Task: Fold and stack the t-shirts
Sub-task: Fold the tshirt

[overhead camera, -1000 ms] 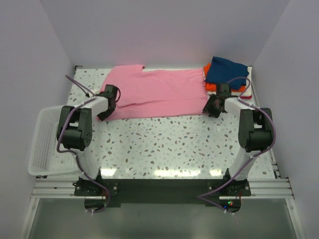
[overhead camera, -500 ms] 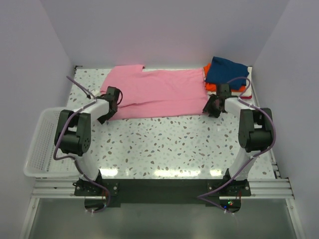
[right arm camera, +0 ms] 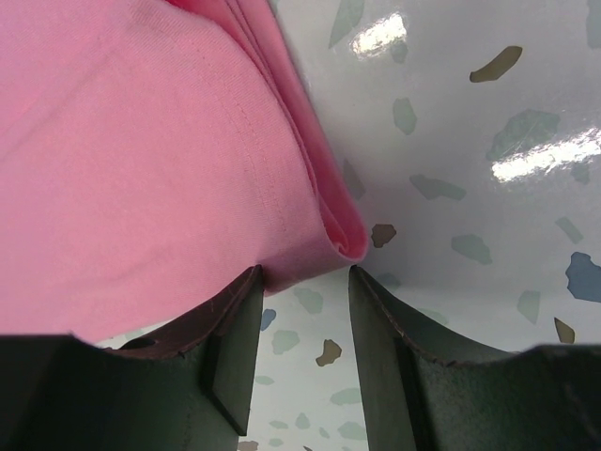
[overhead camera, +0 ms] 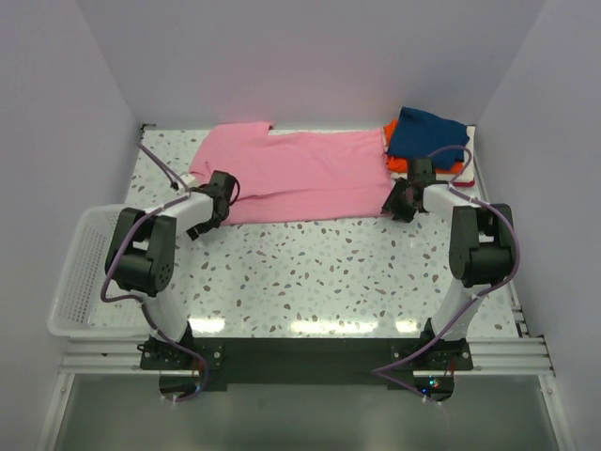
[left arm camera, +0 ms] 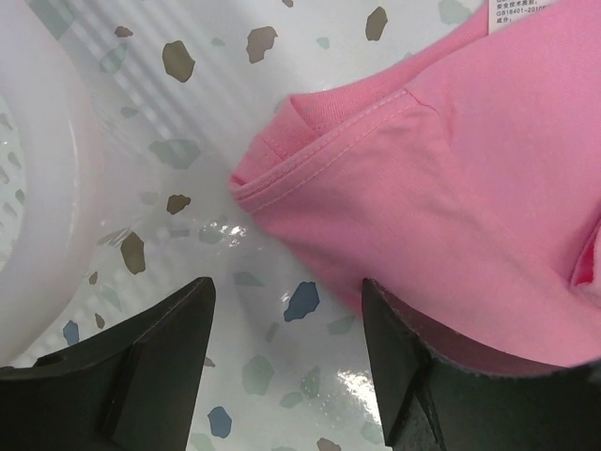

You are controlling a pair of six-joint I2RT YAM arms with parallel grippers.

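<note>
At pink shirt (overhead camera: 310,174) front corners: wrist views show both jaws apart, overhead view doesn't.

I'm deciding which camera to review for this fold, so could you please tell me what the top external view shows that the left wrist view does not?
Only top external: the whole pink t-shirt spread flat, the folded stack at the far right, and the right gripper at the shirt's near right corner. Only left wrist: the stitched edge at the shirt's corner and a printed label. Both: the shirt, the speckled table and the left gripper.
</note>
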